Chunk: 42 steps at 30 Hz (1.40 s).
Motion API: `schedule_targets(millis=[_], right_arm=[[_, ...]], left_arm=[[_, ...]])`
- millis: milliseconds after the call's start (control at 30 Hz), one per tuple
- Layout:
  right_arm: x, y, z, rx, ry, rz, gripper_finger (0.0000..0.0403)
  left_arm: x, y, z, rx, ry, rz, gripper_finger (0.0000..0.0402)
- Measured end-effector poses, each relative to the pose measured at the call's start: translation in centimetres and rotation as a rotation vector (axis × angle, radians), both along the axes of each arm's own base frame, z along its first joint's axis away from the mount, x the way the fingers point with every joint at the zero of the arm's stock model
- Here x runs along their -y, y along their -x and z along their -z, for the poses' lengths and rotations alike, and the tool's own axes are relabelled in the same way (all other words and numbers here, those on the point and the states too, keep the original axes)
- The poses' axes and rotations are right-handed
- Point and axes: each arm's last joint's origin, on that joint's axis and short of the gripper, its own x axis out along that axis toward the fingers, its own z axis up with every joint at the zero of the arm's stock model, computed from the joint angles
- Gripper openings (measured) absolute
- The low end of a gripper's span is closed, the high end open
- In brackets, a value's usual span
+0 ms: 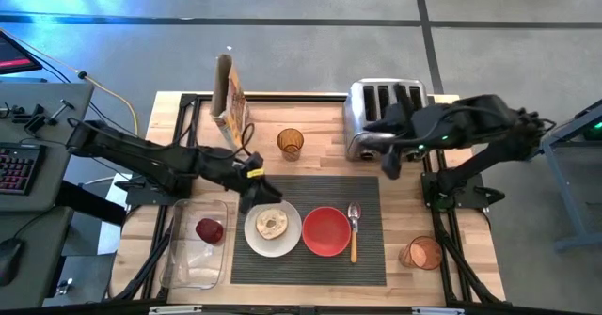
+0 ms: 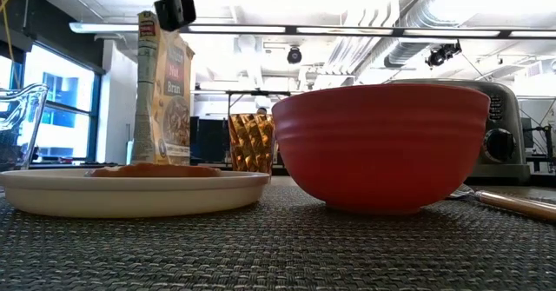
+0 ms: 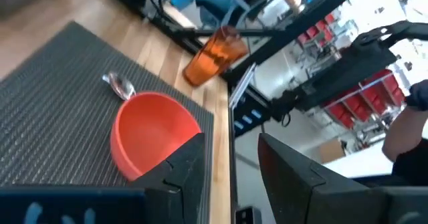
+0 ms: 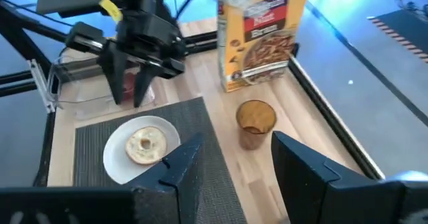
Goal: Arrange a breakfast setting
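The dark grey ribbed mat (image 1: 310,259) lies at the table's middle front. On it stand the white plate (image 1: 256,240) with the bagel half (image 1: 273,225), the red bowl (image 1: 326,230) and the wooden-handled spoon (image 1: 354,232), side by side. The dark red fruit (image 1: 209,229) lies in the clear tray (image 1: 193,268) left of the mat. My left gripper (image 1: 252,195) hangs open and empty above the mat's far left corner, just beyond the plate; it also shows in the right wrist view (image 4: 130,97). My right gripper (image 1: 390,166) is open and empty by the toaster's front.
A chrome toaster (image 1: 381,118) stands at the far right. A cereal box (image 1: 229,94) stands upright at the far left. One amber glass (image 1: 290,144) stands between them, beyond the mat, and another amber glass (image 1: 421,252) is at the near right.
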Motion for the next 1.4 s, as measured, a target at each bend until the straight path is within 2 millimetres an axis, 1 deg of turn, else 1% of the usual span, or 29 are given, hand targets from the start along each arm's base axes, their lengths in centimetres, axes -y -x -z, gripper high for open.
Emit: schedule_targets(millis=[133,300,467,633,867,1000,1133,1400], right_arm=[[1.0,2.4,0.4,0.050,-0.014,0.040,0.0154],[1.4,4.2,2.0,0.124,-0.046,0.045,0.0154],[1.4,4.9,4.6,0.177,-0.074,0.019,0.0154],[1.5,5.2,7.4,0.242,-0.094,0.016,0.0154],[1.5,5.6,10.4,0.300,-0.087,-0.032,0.0154],[1.5,5.8,11.4,0.307,-0.042,-0.055,0.0154],[1.5,5.8,12.2,0.291,-0.010,-0.069,0.0154],[1.4,5.5,12.6,0.276,-0.006,-0.070,0.0154]], left_arm=[[-0.2,0.4,-0.8,0.053,0.001,-0.024,0.0127],[-0.3,0.9,-1.9,0.121,0.002,-0.052,0.0127],[0.0,1.6,-2.7,0.163,0.009,-0.057,0.0127],[0.8,2.5,-3.4,0.196,0.025,-0.075,0.0127],[2.4,4.3,-4.2,0.221,0.026,-0.114,0.0127],[3.1,5.3,-3.8,0.156,0.038,-0.161,0.0126],[3.7,6.3,-2.9,0.054,0.036,-0.221,0.0126],[4.5,7.7,-1.1,-0.121,0.022,-0.290,0.0126]])
